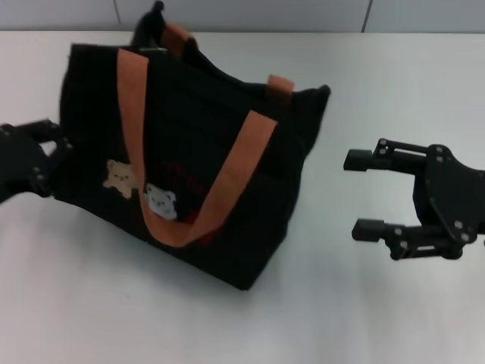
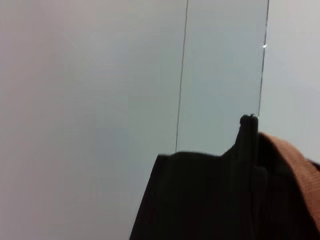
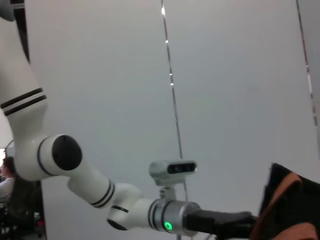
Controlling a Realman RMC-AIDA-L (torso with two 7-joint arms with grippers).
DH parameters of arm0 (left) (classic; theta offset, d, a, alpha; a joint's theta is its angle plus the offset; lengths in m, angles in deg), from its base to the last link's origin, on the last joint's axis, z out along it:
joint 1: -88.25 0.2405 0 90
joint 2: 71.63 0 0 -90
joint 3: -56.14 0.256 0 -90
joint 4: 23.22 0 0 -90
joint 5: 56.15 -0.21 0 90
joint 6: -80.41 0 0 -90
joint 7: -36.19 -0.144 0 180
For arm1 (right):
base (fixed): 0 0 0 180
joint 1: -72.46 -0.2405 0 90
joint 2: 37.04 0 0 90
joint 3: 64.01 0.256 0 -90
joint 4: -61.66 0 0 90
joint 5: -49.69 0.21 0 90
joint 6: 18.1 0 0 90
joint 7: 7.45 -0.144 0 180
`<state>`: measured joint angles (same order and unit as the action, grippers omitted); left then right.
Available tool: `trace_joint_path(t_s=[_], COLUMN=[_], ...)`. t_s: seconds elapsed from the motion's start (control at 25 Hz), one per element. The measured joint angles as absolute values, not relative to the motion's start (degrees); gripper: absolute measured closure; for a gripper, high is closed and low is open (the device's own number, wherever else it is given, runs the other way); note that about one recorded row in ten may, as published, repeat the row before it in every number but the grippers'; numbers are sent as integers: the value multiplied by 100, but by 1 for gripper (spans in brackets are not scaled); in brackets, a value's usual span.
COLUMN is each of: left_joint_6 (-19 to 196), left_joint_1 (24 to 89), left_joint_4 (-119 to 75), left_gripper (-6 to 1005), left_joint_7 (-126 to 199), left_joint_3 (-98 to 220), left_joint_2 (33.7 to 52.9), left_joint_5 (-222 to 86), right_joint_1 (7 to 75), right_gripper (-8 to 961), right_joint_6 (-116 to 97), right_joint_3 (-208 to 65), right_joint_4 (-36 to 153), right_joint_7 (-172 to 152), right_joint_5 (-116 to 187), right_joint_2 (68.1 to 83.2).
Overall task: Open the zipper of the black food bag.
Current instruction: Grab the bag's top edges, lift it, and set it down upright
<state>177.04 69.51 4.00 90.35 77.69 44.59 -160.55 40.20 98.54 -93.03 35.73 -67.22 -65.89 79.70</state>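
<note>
While the bag (image 1: 189, 159) sat left of centre in the head view, standing on the table (image 1: 364, 303) with its patched side toward the camera, the left gripper (image 1: 34, 163) was pressed up against the bag's end at the left edge of the frame, probably to brace it for the pull. Whether its fingers were apart or closed, I couldn't tell; the black fabric swallowed them. Over at the right edge, the right gripper (image 1: 362, 193) hung with its fingers wide apart, well clear of the bag and pointed at it, holding nothing. The zipper should have run along the bag's top, toward the upper left, but the pull tab couldn't be made out. One orange handle (image 1: 193, 174) drooped across the front.
</note>
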Motion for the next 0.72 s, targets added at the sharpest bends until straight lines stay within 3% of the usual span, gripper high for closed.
trace_joint_path(t_s=[0.24,0.36,0.48,0.72], left_joint_6=[18168,18508,18571,19031], left_joint_1=[6934,6929,6922,6702], left_joint_4=[753,1119,1168,1318], left_gripper=[896,896,897,898], left_joint_7=[8922,8917,8915,8695], left_joint_3=[7576,7564,7564,7630], left_joint_2=[4337,4332,4331,4355], left_joint_5=[-16011,-15777,-15726,-15516], right_joint_1=[3995,3884,3820,3012], right_gripper=[145,145,145,145], right_joint_6=[9555,9020,8906,7807], right_joint_3=[-9326,-9396,-9426,-9933], right_joint_4=[3597,3718,3836,5166], right_joint_7=[-7005,-7270,-7303,-7311], right_joint_5=[-6504,-6505,-6509,-6527], right_joint_2=[8044,8202,8215,8261])
